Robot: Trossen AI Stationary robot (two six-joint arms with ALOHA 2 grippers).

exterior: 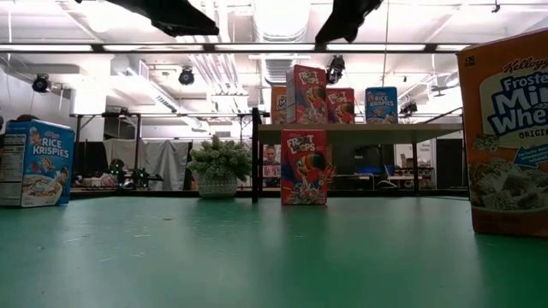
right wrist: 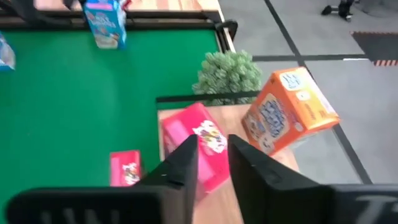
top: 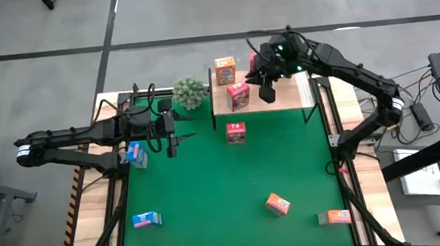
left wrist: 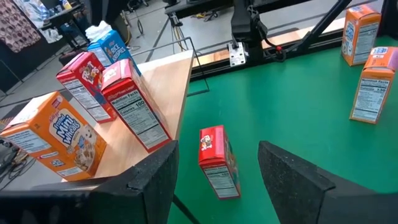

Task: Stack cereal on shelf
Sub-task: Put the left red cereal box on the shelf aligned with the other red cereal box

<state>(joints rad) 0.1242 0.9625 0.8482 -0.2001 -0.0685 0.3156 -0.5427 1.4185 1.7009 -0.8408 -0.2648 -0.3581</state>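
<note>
While the right pincer (top: 267, 94) hovers slightly spread over the shelf (top: 281, 95) at 12 o'clock, four upright cereal boxes (top: 238, 96) stand there; five remain on the table (top: 209, 187); left pincer (top: 171, 146) spread.

Four cereal boxes (left wrist: 93, 109) on the shelf (left wrist: 168, 99), red box (left wrist: 217, 158) just beside.

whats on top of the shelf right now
On the shelf: an orange box, two red boxes and a blue box. From above, the right tool hides the blue one.
</note>
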